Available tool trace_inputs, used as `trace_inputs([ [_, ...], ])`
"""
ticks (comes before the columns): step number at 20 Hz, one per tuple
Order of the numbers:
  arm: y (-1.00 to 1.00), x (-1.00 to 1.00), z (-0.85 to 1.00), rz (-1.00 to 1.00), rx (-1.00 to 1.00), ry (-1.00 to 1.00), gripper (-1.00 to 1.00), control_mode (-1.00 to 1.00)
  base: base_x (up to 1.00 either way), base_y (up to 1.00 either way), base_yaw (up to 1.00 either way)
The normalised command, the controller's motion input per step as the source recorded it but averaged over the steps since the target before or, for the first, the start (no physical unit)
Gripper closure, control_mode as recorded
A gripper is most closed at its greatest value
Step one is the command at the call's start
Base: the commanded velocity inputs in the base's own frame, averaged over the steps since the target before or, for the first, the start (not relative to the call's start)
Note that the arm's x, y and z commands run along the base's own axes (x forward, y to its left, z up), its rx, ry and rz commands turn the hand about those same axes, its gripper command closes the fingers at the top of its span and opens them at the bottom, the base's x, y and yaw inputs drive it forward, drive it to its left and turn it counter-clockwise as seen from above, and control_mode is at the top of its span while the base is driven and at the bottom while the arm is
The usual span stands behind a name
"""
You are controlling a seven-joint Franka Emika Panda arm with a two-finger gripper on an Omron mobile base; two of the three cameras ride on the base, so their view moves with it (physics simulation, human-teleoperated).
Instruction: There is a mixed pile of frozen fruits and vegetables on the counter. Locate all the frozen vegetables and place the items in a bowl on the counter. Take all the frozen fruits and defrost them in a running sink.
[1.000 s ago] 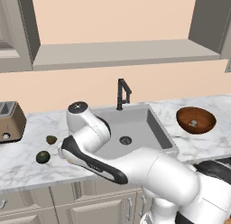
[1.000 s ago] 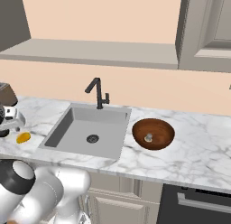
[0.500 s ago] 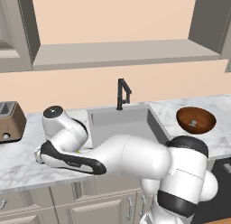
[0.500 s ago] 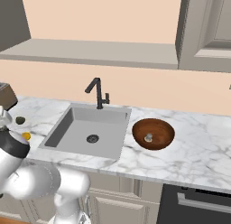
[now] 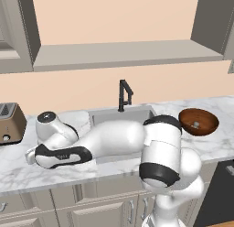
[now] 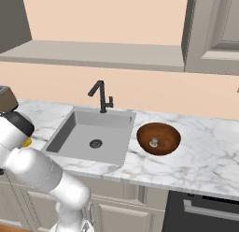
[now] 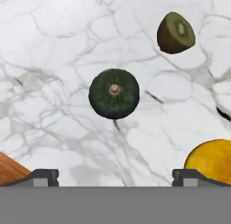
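Arm folded low across lower left of left base view, hand over desk [image 7: 54, 47]. Claw [image 7: 115, 175] wide open, empty, above dark green ball [image 7: 113, 93] mid-frame. Olive-green fruit [image 7: 175, 32] upper right, orange-yellow fruit [image 7: 211, 161] lower right.

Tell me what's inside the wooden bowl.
The bowl holds one small mushroom, lying near the middle of its floor; the left base view shows it too. Nothing else shows inside, though the near rim hides a strip of the floor.
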Motion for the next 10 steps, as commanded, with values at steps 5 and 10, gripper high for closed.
trace_inputs([
  [5, 0.32, 0.40, -0.24, 0.00, 0.00, 0.06, -1.00, -1.00, 0.00, 0.00, 0.00],
  [10, 0.05, 0.41, 0.00, 0.00, -0.03, 0.11, -1.00, -1.00, 0.00, 0.00, 0.00],
])
